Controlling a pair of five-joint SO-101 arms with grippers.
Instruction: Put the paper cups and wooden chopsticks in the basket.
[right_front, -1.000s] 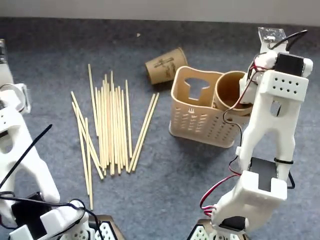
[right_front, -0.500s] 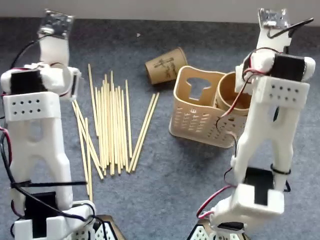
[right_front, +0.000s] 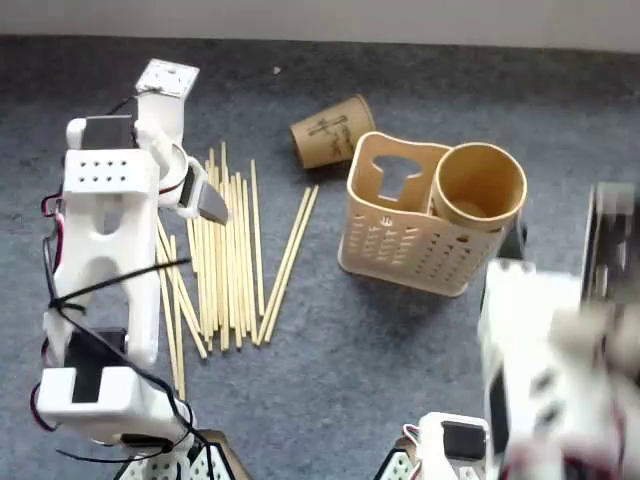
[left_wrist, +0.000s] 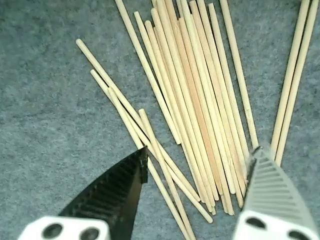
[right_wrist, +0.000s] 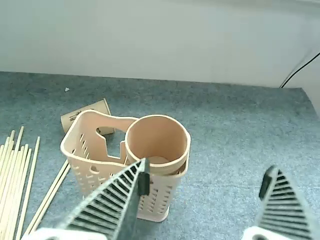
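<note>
**Left gripper over the chopsticks, right one facing the basket**

My left gripper (left_wrist: 200, 151) hung low over the heap of wooden chopsticks (left_wrist: 195, 90), its two fingers spread wide apart with nothing between them. The black finger (left_wrist: 120, 190) sat over the outer edge of the heap, where a few sticks lay crossed at an angle. The grey finger (left_wrist: 267, 185) sat near a separate pair of sticks on the other side. I could not tell whether either fingertip touched the wood. From the high view, that gripper (right_front: 190, 185) was above the far end of the chopsticks (right_front: 222, 255), which lay loose on the grey carpet (right_front: 400, 350), mostly side by side, none of them in the basket (right_front: 400, 240).

My right gripper (right_wrist: 207, 169) was also wide apart and held nothing. It was raised and pointed toward the basket (right_wrist: 75, 155) from the near side.

One paper cup (right_front: 480, 185) stood upright inside the basket, in the end farthest from the chopsticks, its rim above the basket's rim. The second cup (right_front: 330, 130) lay on its side on the carpet just behind the basket, close to its far corner.
</note>
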